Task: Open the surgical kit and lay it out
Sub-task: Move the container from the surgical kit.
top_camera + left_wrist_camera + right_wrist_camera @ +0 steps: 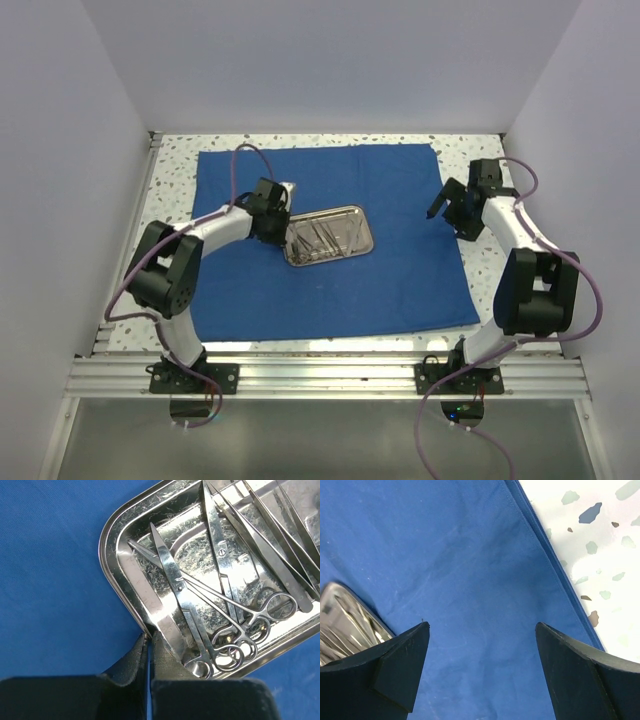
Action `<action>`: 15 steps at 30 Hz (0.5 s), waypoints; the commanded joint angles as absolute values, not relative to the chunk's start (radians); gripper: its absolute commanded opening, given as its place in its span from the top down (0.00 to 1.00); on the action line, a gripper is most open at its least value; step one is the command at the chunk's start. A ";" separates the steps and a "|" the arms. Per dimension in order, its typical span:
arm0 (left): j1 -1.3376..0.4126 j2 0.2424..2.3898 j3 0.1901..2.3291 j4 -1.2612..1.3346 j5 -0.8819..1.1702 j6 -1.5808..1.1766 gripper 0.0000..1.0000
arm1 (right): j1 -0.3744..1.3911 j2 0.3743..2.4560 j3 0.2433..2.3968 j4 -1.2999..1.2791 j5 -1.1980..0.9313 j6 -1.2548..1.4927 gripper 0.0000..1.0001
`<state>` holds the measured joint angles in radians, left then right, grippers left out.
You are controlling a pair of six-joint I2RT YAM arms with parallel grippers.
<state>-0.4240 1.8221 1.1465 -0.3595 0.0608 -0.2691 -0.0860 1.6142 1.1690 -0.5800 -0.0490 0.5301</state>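
The royal-blue drape (330, 290) lies spread flat on the table. The steel tray (372, 240) sits on it near the centre, holding scissors (172, 572), ring-handled forceps (250, 610) and tweezers (280, 545). My left gripper (285, 232) is at the tray's left end. In the left wrist view it (149, 637) is shut on the tray's rim (107, 535), with one finger inside and one outside. My right gripper (435, 212) hangs open and empty over the drape's right part (470, 555), with the tray's corner (345, 620) at its left.
Speckled white tabletop (600, 540) shows past the drape's right edge. White enclosure walls surround the table on three sides. An aluminium rail (330, 375) with both arm bases runs along the near edge.
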 commanded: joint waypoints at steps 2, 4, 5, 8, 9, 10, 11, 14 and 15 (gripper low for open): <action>-0.498 1.711 1.051 -0.489 0.123 -0.232 1.00 | -0.087 1.551 1.155 -0.583 -0.075 0.509 0.10; -0.529 1.663 1.013 -0.503 0.106 -0.241 1.00 | -0.087 1.543 1.146 -0.581 -0.074 0.505 0.10; -0.540 1.649 1.002 -0.511 0.097 -0.242 1.00 | -0.087 1.534 1.137 -0.581 -0.074 0.505 0.10; -0.569 1.605 0.959 -0.532 0.075 -0.255 1.00 | -0.087 1.520 1.115 -0.577 -0.075 0.503 0.10; -0.572 1.595 0.947 -0.540 0.074 -0.259 1.00 | -0.087 1.517 1.109 -0.577 -0.077 0.503 0.10; -0.584 1.582 0.928 -0.545 0.060 -0.259 1.00 | -0.087 1.511 1.103 -0.578 -0.078 0.502 0.10; -0.592 1.578 0.922 -0.551 0.043 -0.262 1.00 | -0.089 1.508 1.091 -0.577 -0.080 0.502 0.10; -0.606 1.583 0.908 -0.580 -0.023 -0.267 1.00 | -0.087 1.494 1.071 -0.569 -0.081 0.500 0.10; -0.606 1.600 0.919 -0.595 -0.064 -0.282 1.00 | -0.087 1.490 1.065 -0.568 -0.084 0.500 0.10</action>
<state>-0.5945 1.6054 0.9295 -0.4942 0.0139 -0.2787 -0.0860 1.5368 1.0805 -0.5777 -0.0635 0.5194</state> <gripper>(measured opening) 0.007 0.902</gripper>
